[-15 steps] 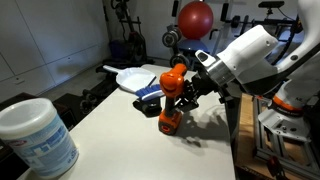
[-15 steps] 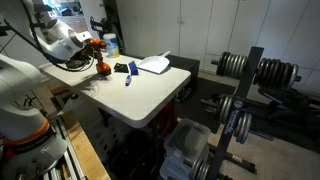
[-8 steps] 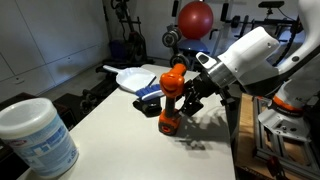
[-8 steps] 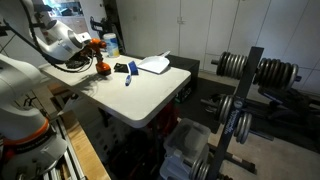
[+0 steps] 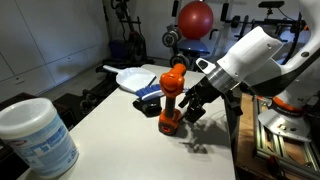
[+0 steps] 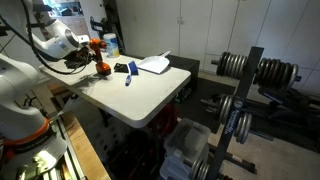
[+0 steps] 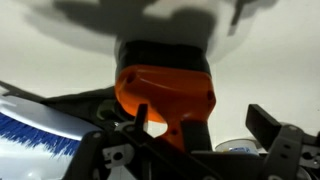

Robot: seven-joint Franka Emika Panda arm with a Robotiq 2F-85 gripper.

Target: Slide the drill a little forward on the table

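An orange and black drill (image 5: 170,98) stands upright on the white table (image 5: 110,140), also seen at the far end of the table (image 6: 150,95) as a small orange drill (image 6: 100,67). My gripper (image 5: 190,108) sits just right of the drill, open, level with its lower body. In the wrist view the drill's orange body (image 7: 165,92) fills the middle and its dark handle lies between the spread fingers of the gripper (image 7: 205,128). The left finger (image 7: 143,122) is close to the drill, and the right finger (image 7: 266,124) stands clear of it.
A white tub with a blue label (image 5: 35,135) stands at the near left. A white dustpan (image 5: 135,76) and a blue and black item (image 5: 150,95) lie behind the drill. A red ball (image 5: 195,18) and a weight rack (image 6: 240,80) stand beyond the table.
The jaws have gone from half open to fully open. The gripper has drawn slightly away to the right; the drill stays upright in place.
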